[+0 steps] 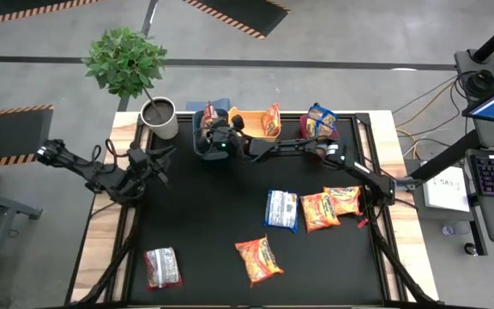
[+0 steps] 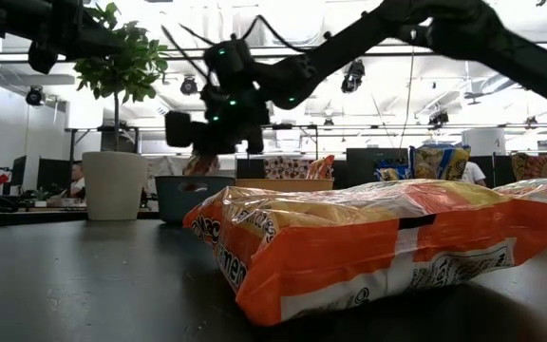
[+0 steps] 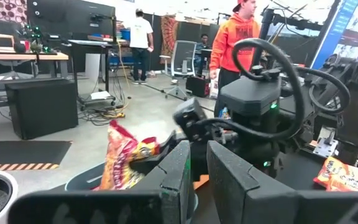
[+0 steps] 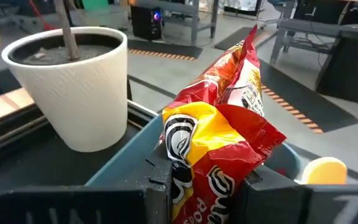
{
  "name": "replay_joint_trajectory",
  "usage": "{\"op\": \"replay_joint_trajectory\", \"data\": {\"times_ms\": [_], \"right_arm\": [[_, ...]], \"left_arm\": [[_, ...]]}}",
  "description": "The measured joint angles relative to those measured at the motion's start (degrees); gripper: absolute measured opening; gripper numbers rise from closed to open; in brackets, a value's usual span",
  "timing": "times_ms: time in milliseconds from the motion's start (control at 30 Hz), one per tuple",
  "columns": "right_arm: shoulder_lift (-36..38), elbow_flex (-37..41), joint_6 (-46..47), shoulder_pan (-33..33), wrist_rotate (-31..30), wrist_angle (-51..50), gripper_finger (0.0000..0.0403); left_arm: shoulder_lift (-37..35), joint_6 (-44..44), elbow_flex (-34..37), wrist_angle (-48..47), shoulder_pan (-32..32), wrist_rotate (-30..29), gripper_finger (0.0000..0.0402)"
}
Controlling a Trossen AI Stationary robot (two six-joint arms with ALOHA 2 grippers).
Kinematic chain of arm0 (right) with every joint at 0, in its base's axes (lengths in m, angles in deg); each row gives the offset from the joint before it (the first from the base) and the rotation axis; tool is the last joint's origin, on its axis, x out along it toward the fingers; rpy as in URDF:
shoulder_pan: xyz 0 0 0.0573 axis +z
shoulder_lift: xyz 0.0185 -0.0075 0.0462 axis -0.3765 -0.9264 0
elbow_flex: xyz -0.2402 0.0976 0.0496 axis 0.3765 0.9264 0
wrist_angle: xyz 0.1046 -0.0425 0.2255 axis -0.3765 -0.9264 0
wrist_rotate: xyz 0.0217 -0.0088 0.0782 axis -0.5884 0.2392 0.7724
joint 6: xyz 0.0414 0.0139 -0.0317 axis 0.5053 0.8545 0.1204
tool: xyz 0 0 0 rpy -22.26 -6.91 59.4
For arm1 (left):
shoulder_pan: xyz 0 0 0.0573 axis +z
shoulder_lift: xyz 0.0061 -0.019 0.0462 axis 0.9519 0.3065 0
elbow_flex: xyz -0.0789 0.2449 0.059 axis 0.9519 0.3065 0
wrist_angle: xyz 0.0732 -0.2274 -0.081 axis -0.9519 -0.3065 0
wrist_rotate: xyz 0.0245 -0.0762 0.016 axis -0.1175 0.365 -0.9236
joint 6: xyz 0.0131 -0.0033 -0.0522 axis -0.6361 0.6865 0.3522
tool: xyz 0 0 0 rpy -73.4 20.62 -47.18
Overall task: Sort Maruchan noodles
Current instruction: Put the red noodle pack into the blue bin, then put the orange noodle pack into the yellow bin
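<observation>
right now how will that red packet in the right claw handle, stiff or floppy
Probably floppy at the edges: the red packet shows crumpled, creased film above the right claw, which is shut on it. Its glossy plastic looks slippery, so it might slide in the grip. It likely weighs little, since it stands up from a pinch at its lower end over the blue bin.

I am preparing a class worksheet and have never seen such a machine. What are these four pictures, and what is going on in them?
It is a robot with two dark arms at a black table. One picture looks down from above, one looks level across the tabletop, and one comes from each wrist. The right pincer is shut on a red and yellow noodle packet over the blue bin beside a potted plant. The left pincer waits shut and empty at the table's left edge. Five more packets lie loose on the table, such as an orange one; others sit in bins along the far edge.
</observation>
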Motion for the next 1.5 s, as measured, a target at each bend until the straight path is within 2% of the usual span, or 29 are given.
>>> {"op": "replay_joint_trajectory", "data": {"times_ms": [200, 300, 533, 667, 733, 967, 1233, 1300, 1367, 1500], "right_arm": [[-6.39, -11.23, -1.98, 0.12, 0.13, -9.3, 0.0071], [-7.69, -14.06, -1.91, 0.38, 0.16, -11.5, 0.0076], [-7.72, -14.26, -3.34, 1.61, 1.5, -11.23, 0.0107], [-7.7, -14.28, -7.13, 2.09, 12.41, -10.4, 0.013], [-7.7, -14.28, -6.42, 2.26, 15.34, -10.58, 0.0137], [-7.14, -14.28, -5.06, 2.43, 15.66, -12.42, 0.0142], [-1.58, -14.28, -8.54, 5.64, 15.97, -20.54, 0.0141], [0.28, -14.26, -10.87, 6.61, 16.05, -22.6, 0.0143], [2.28, -14.16, -12.88, 7.42, 16.3, -25.07, 0.0144], [5.76, -12.7, -14.81, 8.17, 22.89, -29.82, 0.0139]], "left_arm": [[-0.02, -0.36, 0.02, -0.02, 0.0, 0.0, 0.0039], [-0.04, -0.38, 0.02, -0.03, 0.0, -0.01, 0.0039], [-0.04, -0.43, 0.09, -0.22, 0.0, -0.02, 0.0039], [-0.07, -0.43, 0.09, -0.22, 0.0, -0.02, 0.0039], [-0.09, -0.43, 0.09, -0.22, 0.0, -0.02, 0.0039], [-0.09, -0.46, 0.09, -0.22, -0.04, -0.04, 0.0039], [0.0, -0.1, 0.09, -0.66, -0.04, 0.13, 0.0039], [0.25, 1.05, 0.11, -0.72, -0.04, 2.92, 0.0039], [0.33, 1.23, 0.11, -0.9, -0.06, 8.27, 0.0039], [0.99, 2.59, 0.11, -1.04, -0.08, 16.29, 0.0039]]}}
